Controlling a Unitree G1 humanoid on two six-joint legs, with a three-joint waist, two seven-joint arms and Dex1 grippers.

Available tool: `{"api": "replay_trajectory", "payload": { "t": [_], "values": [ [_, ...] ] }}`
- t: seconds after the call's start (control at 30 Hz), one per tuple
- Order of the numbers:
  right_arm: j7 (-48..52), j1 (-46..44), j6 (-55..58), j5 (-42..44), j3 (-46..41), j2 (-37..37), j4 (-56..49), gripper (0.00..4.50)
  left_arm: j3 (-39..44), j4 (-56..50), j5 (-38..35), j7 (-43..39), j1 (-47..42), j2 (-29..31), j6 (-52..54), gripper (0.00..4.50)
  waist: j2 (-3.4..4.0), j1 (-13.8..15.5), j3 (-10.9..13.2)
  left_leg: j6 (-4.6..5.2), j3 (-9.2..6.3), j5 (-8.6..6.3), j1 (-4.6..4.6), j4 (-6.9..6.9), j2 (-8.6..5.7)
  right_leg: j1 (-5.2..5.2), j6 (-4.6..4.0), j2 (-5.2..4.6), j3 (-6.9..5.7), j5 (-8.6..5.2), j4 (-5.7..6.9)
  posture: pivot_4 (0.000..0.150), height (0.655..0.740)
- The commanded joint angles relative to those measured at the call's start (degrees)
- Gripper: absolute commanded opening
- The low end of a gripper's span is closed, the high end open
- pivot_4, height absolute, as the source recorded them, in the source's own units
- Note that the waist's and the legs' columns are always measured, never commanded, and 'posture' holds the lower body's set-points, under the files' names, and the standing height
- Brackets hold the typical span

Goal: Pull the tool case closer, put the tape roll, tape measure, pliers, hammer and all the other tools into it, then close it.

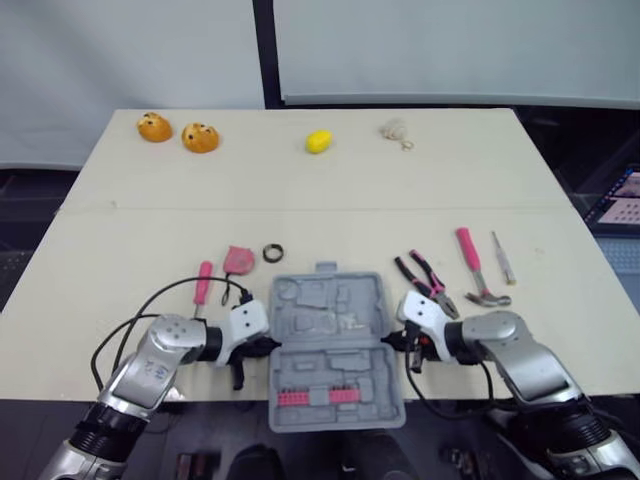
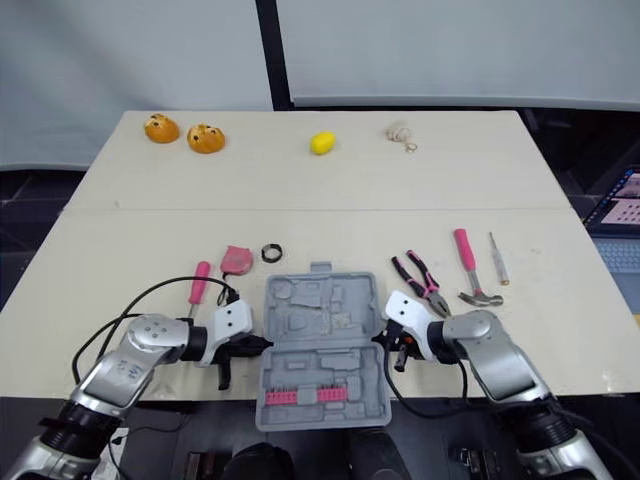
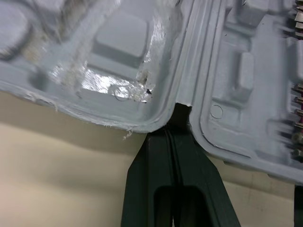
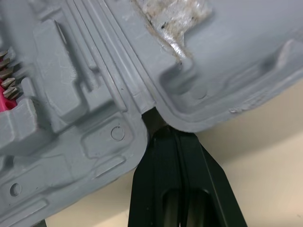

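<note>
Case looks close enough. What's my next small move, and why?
Probably back the right hand off the tool case hinge and reach for the pliers: the case already lies open at the near table edge, and the pliers lie nearest.

This looks like a robotics lab or test room rather than a home. A plain pale table (image 1: 330, 190) stands before white screen panels (image 1: 450, 50), with an open grey tool case (image 1: 330, 345) and toy-like fruit props (image 1: 318, 141) on it. What may be a laptop screen (image 1: 622, 197) shows at the right edge.
</note>
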Motion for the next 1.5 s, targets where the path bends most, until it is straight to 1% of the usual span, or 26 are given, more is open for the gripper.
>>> {"api": "replay_trajectory", "payload": {
  "t": [0.03,0.13,0.23,0.27,0.3,0.37,0.4,0.47,0.53,0.6,0.63,0.7,0.87,1.13,1.23,1.33,1.5],
  "values": [
    [0.49,1.96,2.66,6.16,-9.43,-3.42,-5.87,0.00,8.59,-4.30,-6.98,-2.17,3.38,2.78,0.34,0.03,-0.01,-0.11,0.01,0.00,0.00,0.00,-0.02,-0.04,0.02,-0.03,0.00,0.01,-0.01,0.00,-0.02,0.150,0.7400],
    [2.27,5.96,4.43,12.00,-18.43,-7.03,-8.96,0.00,18.47,-8.39,-13.71,-2.73,8.24,4.01,0.91,0.03,-0.03,0.05,0.03,0.00,-0.06,0.00,-0.04,-0.19,0.05,-0.05,-0.03,0.01,-0.06,-0.02,-0.11,0.150,0.7400],
    [2.93,9.21,5.30,16.24,-27.35,-10.13,-8.43,0.00,28.43,-10.86,-20.22,-4.24,14.17,4.86,1.45,0.03,-0.03,0.01,0.03,0.00,-0.10,-0.01,-0.05,-0.25,0.04,-0.02,-0.02,0.00,-0.07,-0.01,-0.21,0.150,0.7400],
    [3.17,10.10,5.48,17.37,-30.55,-11.22,-7.48,0.00,32.36,-11.07,-22.42,-4.39,16.27,4.95,2.42,0.56,-0.05,-0.07,0.04,0.01,-0.10,-0.01,-0.02,-0.26,0.02,0.03,0.00,0.00,-0.06,0.00,-0.24,0.150,0.7400],
    [3.40,10.89,5.50,18.20,-33.32,-12.35,-6.27,0.25,35.94,-11.13,-24.27,-4.12,18.12,5.00,3.71,0.89,-0.07,-0.14,0.05,0.02,-0.10,-0.02,-0.03,-0.26,0.02,0.03,0.01,0.00,-0.05,0.01,-0.27,0.150,0.7400],
    [3.57,12.19,5.22,19.41,-36.92,-14.16,-4.32,0.91,40.79,-10.74,-26.80,-3.46,20.81,5.21,5.49,1.87,-0.12,-0.09,0.08,0.03,-0.11,-0.03,0.00,-0.29,0.01,0.05,0.01,0.00,-0.04,0.01,-0.27,0.150,0.7400],
    [3.95,13.15,4.50,19.66,-39.15,-15.22,-2.74,1.29,43.82,-9.97,-27.72,-2.74,22.26,5.14,6.35,2.35,-0.13,-0.07,0.08,0.04,-0.15,-0.03,0.00,-0.30,-0.01,0.06,0.01,0.00,-0.05,0.01,-0.30,0.150,0.7400],
    [4.87,15.97,2.01,19.25,-43.98,-17.25,1.35,2.36,50.44,-5.79,-27.79,-0.39,25.05,4.72,6.51,3.45,-0.18,-0.05,0.10,0.04,-0.24,-0.03,0.01,-0.34,-0.06,0.12,0.03,0.00,-0.07,0.02,-0.36,0.150,0.7400],
    [5.25,18.30,-0.87,18.67,-47.11,-18.37,4.90,3.38,54.65,-1.36,-26.93,1.39,26.86,4.68,5.04,4.49,-0.20,-0.05,0.10,0.05,-0.26,-0.03,0.07,-0.54,-0.11,0.15,0.03,0.00,-0.06,0.02,-0.48,0.150,0.7400],
    [5.25,20.32,-3.63,18.03,-49.75,-19.21,8.51,4.40,57.70,3.31,-25.60,3.02,28.09,4.92,2.43,4.50,-0.23,-0.06,0.12,0.06,-0.26,-0.04,0.11,-0.65,-0.14,0.17,0.03,0.00,-0.05,0.02,-0.57,0.150,0.7400],
    [5.05,21.17,-4.66,17.77,-50.83,-19.46,9.90,4.46,58.76,5.12,-24.94,3.81,28.56,5.06,1.24,4.50,-0.27,-0.08,0.13,0.06,-0.25,-0.04,0.11,-0.66,-0.14,0.18,0.03,0.00,-0.05,0.02,-0.60,0.150,0.7400],
    [4.57,22.75,-6.56,17.29,-52.81,-19.67,12.32,4.46,60.14,8.58,-23.40,4.75,29.68,5.45,-1.67,4.50,-0.30,-0.08,0.14,0.09,-0.25,-0.06,0.12,-0.67,-0.14,0.21,0.07,0.00,-0.05,0.04,-0.66,0.150,0.7400],
    [3.83,25.50,-11.04,16.24,-54.83,-19.83,16.63,4.46,61.08,13.51,-22.40,5.51,30.91,5.87,-6.30,4.50,-0.33,-0.10,0.13,0.16,-0.24,-0.10,0.22,-0.73,-0.13,0.37,0.12,0.00,-0.06,0.07,-0.80,0.150,0.7400],
    [2.21,24.26,-12.83,17.52,-54.51,-19.15,18.17,4.46,59.23,14.36,-22.46,7.01,29.28,6.51,-7.83,4.50,-0.33,-0.13,0.13,0.15,-0.22,-0.11,0.28,-0.80,-0.13,0.41,0.13,0.00,-0.06,0.08,-0.81,0.150,0.7400],
    [1.66,23.81,-12.90,18.00,-54.32,-18.80,17.71,4.46,58.03,12.69,-22.84,6.48,29.35,6.45,-7.91,4.50,-0.33,-0.15,0.12,0.15,-0.19,-0.11,0.28,-0.80,-0.12,0.41,0.13,-0.01,-0.05,0.08,-0.83,0.150,0.7400],
    [0.67,22.12,-11.53,19.72,-53.90,-18.21,15.47,4.46,55.98,7.65,-24.46,5.12,28.78,7.11,-6.36,4.50,-0.34,-0.12,0.12,0.15,-0.18,-0.11,0.27,-0.79,-0.11,0.42,0.14,-0.01,-0.05,0.09,-0.85,0.150,0.7400],
    [-1.87,18.61,-6.38,24.40,-52.10,-16.16,7.85,4.46,49.98,1.83,-24.92,4.68,22.82,10.22,-3.68,4.50,-0.31,0.03,0.14,0.14,-0.24,-0.12,0.46,-0.80,-0.11,0.70,0.17,-0.01,-0.07,0.11,-0.87,0.150,0.7400]
  ]
}}
